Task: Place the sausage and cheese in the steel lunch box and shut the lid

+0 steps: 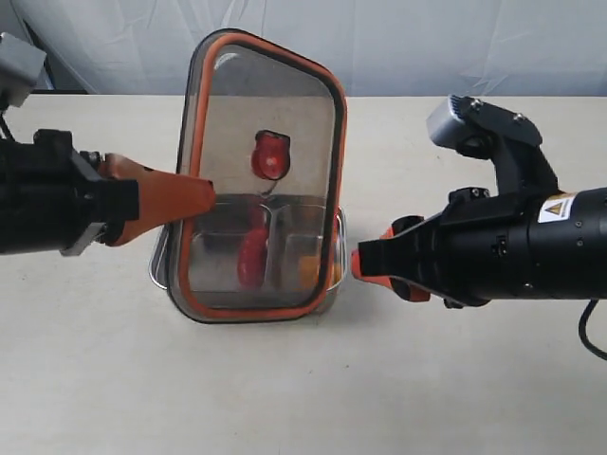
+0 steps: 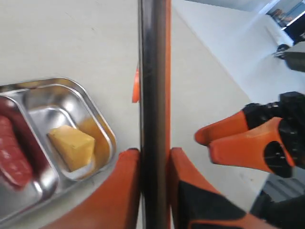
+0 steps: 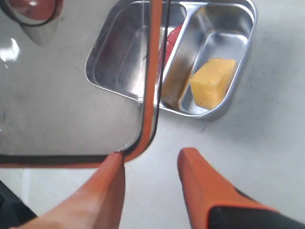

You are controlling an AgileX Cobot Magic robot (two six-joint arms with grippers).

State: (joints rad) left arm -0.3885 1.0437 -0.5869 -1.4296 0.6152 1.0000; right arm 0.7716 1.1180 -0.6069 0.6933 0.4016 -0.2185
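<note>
The dark translucent lid (image 1: pixel 261 114) with its orange seal stands upright on the near side of the steel lunch box (image 1: pixel 159 270). My left gripper (image 1: pixel 204 194) is shut on the lid's left edge; in the left wrist view its fingers (image 2: pixel 121 191) clamp the lid (image 2: pixel 153 71) edge-on. The red sausage (image 1: pixel 251 258) lies in one compartment and the yellow cheese (image 2: pixel 71 145) in the other. My right gripper (image 1: pixel 365 263) is open beside the lid's lower right corner. In the right wrist view one finger (image 3: pixel 107 186) is at that corner of the lid (image 3: pixel 71 105).
The box (image 3: pixel 224 38) rests on a pale tabletop (image 1: pixel 427 379) with a light cloth backdrop behind. The right wrist view shows the cheese (image 3: pixel 212 88) and part of the sausage (image 3: pixel 174 38) inside the box. The right gripper (image 2: pixel 206 143) shows in the left wrist view beyond the lid.
</note>
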